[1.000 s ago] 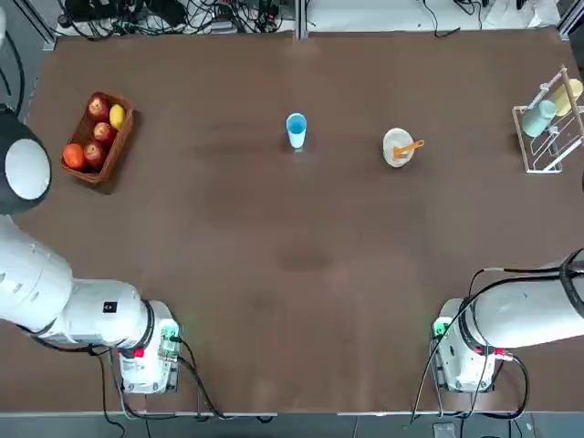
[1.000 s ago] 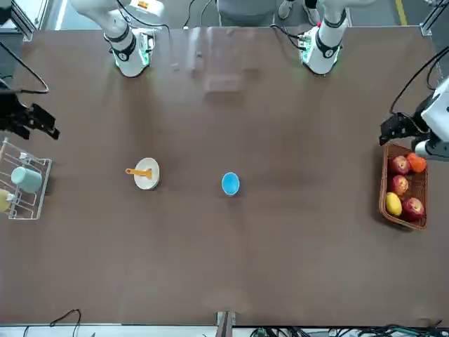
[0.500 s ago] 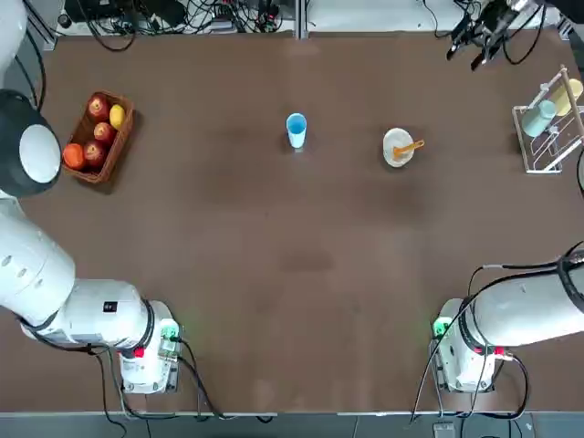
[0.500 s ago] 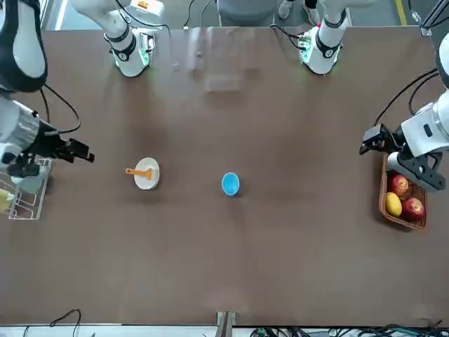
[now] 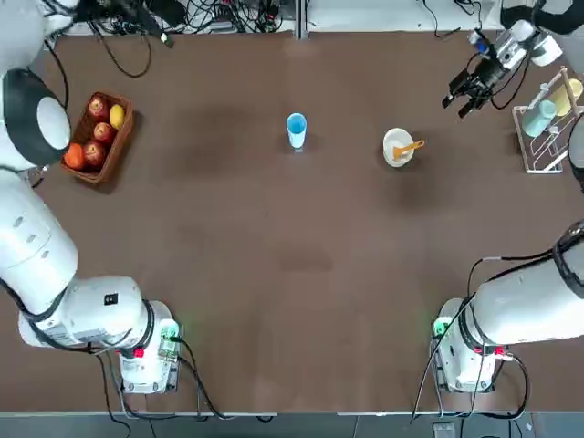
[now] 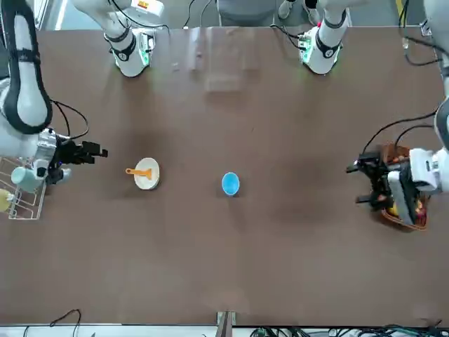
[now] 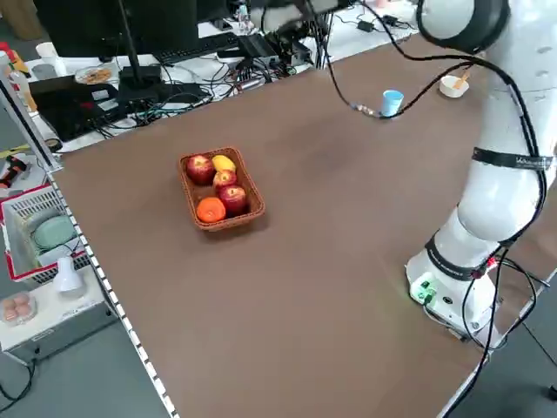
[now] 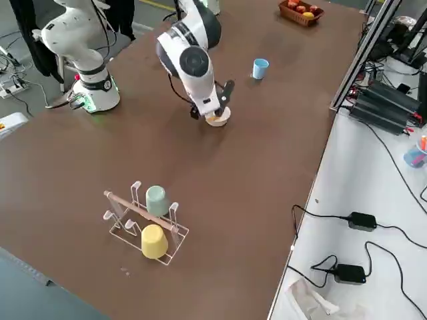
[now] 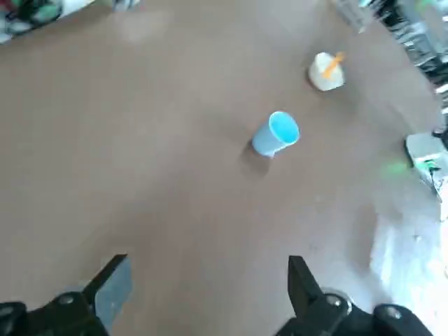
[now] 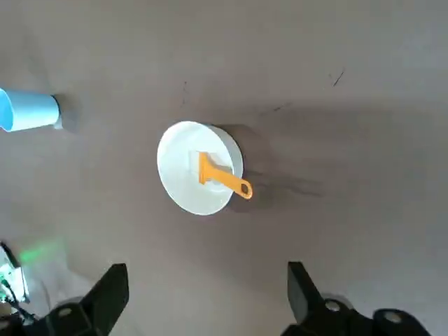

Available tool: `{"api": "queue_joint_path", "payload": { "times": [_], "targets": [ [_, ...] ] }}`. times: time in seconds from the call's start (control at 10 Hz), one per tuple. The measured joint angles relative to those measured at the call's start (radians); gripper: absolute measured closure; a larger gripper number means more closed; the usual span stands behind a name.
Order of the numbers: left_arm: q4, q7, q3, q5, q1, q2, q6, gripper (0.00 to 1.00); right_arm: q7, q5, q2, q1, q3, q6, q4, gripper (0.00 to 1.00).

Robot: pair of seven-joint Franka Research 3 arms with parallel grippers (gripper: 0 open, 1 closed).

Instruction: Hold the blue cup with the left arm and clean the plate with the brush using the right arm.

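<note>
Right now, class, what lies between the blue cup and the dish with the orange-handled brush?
Nothing: only bare tabletop separates the blue cup from the dish with its brush, as the top view shows.

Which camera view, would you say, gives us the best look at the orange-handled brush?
The right wrist view: the brush appears largest, uncovered, resting in the dish. Top, front and left wrist views show it smaller; side views only partly.
</note>
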Motion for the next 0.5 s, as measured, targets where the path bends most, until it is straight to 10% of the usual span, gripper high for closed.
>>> {"api": "queue_joint_path", "payload": {
  "times": [0.5],
  "targets": [
    [-0.058,0.725,-0.009,-0.375,0.016,0.256,0.034,0.01,-0.245,0.27,0.066,-0.05,-0.001,0.087,-0.133,0.0]
  ]
}}
